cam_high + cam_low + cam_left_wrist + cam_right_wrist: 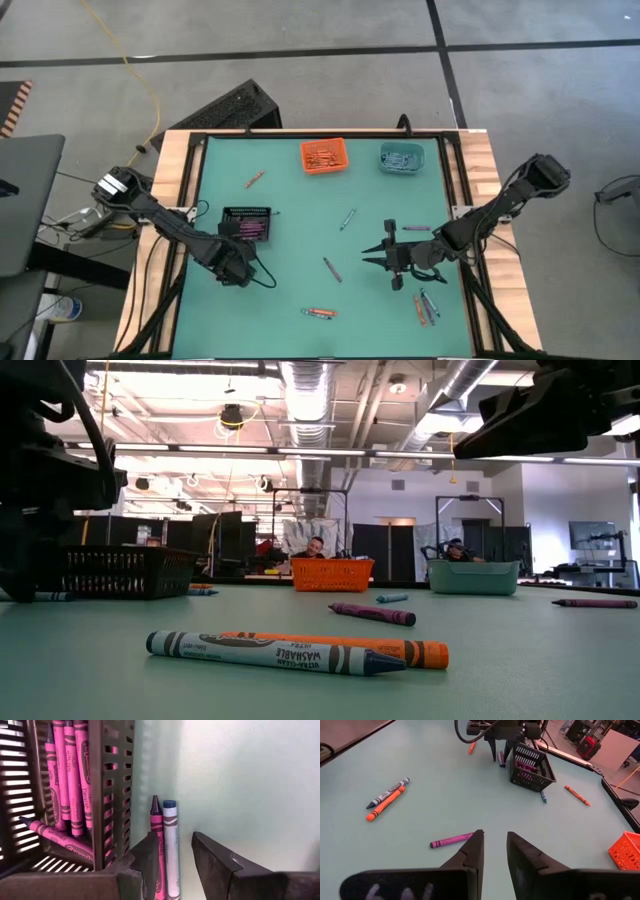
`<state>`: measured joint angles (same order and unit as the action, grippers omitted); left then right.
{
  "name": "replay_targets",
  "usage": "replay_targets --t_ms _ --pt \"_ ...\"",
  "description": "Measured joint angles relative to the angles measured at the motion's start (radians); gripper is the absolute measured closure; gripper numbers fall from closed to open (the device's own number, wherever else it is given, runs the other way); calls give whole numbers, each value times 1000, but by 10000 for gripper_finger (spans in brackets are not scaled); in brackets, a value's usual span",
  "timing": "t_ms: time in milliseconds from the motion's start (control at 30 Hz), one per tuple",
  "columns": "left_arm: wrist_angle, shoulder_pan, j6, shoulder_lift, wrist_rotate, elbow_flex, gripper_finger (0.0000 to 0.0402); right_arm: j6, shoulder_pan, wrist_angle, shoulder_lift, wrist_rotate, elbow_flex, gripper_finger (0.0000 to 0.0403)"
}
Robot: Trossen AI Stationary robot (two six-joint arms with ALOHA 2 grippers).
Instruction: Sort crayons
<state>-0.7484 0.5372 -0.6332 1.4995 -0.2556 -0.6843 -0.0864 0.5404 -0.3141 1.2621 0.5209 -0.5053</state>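
Crayons lie scattered on the green table [300,240]. A pink crayon [159,845] and a blue crayon [171,850] lie side by side against the outer wall of the black bin [112,795], which holds several pink crayons [70,780]. My left gripper [172,865] stands open over this pair, pointing down, one finger on either side; I see no touch. My right gripper [495,852] hangs open over the table's right half [368,255], slanting down, with a purple crayon [451,840] lying on the table just ahead of it.
The orange bin [323,155] and the teal bin [402,157] stand at the far edge. A blue and an orange crayon [318,313] lie at the near edge, several more [425,305] at the near right, and one orange crayon [255,179] at the far left.
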Motion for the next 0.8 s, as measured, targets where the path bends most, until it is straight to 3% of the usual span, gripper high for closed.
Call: replay_targets --t_ms 233,433,800 --pt "-17 0 -14 2 13 5 298 0 0 0 0 0 0 317" --pt "-23 -2 35 6 75 -21 331 0 0 0 0 0 0 317" --pt "-8 -5 30 6 87 -26 374 0 0 0 0 0 0 317"
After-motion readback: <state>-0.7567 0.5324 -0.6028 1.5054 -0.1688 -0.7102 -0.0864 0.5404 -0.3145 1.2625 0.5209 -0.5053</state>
